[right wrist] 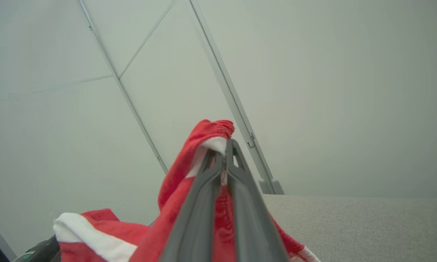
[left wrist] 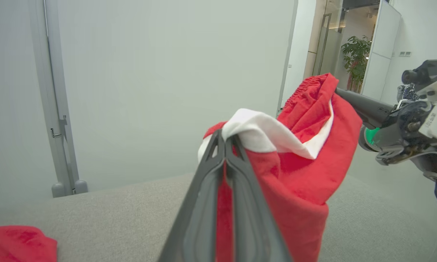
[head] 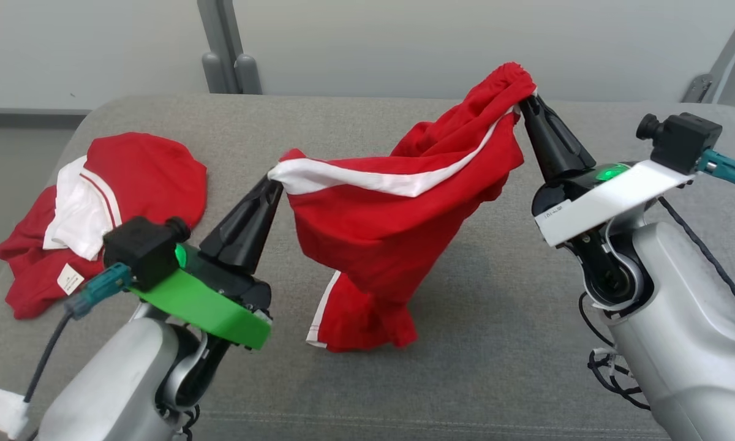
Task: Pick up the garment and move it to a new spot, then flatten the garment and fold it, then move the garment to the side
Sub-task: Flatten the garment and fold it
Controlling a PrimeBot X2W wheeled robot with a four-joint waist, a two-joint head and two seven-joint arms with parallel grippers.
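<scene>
While the grey tabletop point(head: 496, 306) lies below both hands, the red garment point(head: 380, 226) is held stretched between them. Its white-trimmed edge is pinched in the closed left hand point(head: 274, 180) and its gathered waistband in the closed right hand point(head: 525, 101), while its lowest folds appear to rest on the tabletop beneath. Since only a narrow bite of cloth is taken at each hand's tip, the fabric could be pulled free if the hands are drawn apart too sharply. The bunched lower part could also be dragged into creases when it is laid down. A second red garment point(head: 128, 184), lying outward of the left hand, could be snagged if the load is swung that way. How much cloth is gripped is hidden between the fingers, and the garment's far side and true outline cannot be made out.
</scene>
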